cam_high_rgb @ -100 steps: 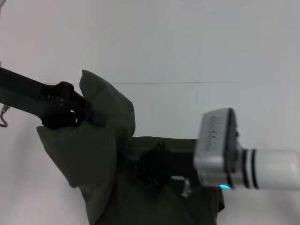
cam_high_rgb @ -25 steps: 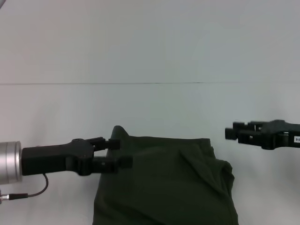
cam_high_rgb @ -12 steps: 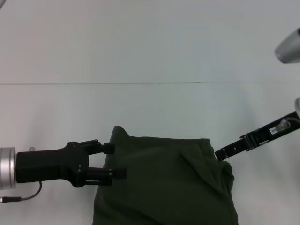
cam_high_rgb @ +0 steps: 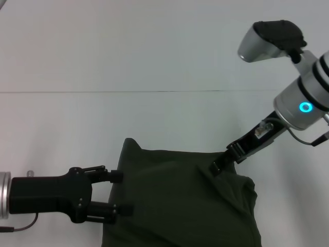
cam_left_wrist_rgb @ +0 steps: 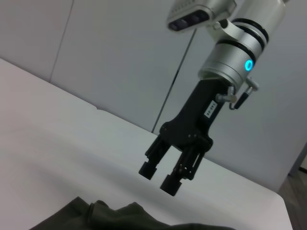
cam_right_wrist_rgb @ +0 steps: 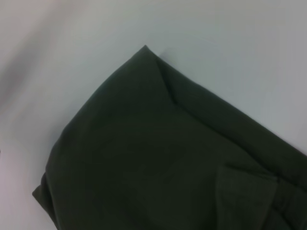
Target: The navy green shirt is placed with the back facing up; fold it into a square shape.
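Looking down from the head view, the navy green shirt (cam_high_rgb: 180, 200) lies folded into a compact block on the white table (cam_high_rgb: 154, 118), near the lower middle of the picture, plain side up, with its far left corner poking up a little and a soft bulge at its right edge. The left gripper (cam_high_rgb: 119, 193) reaches in level from the left; its two fingers are spread apart, one fingertip at the shirt's left edge and the other just over the cloth's border, with nothing clamped between them. The right gripper (cam_high_rgb: 218, 165) slants down from the upper right, its tip on or just above the cloth near the shirt's far right corner — from here its fingers line up one behind the other, so their gap cannot be read.

In the left wrist view, the right gripper (cam_left_wrist_rgb: 160, 176) shows farther off, pointing down, its two fingers parted with a clear gap and holding nothing, hanging just above a rumpled edge of the shirt (cam_left_wrist_rgb: 115, 215). The table (cam_left_wrist_rgb: 53, 139) runs pale beneath it.

The right wrist view is filled mostly by the shirt (cam_right_wrist_rgb: 163, 158): one pointed corner against the table (cam_right_wrist_rgb: 230, 52), a diagonal fold line running from it, and a small flap at one side.
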Controlling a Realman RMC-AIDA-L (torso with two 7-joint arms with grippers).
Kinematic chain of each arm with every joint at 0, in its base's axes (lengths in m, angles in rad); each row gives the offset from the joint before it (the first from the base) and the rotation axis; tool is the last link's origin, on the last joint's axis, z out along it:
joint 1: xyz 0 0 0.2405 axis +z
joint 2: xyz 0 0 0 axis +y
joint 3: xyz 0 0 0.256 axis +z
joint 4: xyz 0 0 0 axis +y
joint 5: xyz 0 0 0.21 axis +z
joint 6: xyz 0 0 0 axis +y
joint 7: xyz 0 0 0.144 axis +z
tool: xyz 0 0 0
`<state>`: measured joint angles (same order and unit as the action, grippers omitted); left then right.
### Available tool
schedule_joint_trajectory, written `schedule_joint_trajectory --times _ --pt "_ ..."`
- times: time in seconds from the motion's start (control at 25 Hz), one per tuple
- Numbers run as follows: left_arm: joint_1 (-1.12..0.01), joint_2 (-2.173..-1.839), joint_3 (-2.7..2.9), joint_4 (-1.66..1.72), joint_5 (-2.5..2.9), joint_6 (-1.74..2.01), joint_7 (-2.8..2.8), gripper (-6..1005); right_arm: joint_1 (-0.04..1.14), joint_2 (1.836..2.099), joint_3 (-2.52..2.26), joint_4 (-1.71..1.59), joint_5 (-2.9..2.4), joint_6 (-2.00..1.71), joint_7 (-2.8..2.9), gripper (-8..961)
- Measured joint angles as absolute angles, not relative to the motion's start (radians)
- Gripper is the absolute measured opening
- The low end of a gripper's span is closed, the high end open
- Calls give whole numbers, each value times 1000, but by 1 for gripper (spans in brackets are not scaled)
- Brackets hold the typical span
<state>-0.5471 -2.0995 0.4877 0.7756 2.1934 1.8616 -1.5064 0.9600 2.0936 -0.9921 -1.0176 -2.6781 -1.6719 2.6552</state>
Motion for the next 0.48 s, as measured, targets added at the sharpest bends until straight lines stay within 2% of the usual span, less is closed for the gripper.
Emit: schedule_joint_trajectory --times 0.48 --pt "-543 -2107 515 782 2252 1895 -1452 948 1035 2095 -1074 -839 -2714 -1540 2712 839"
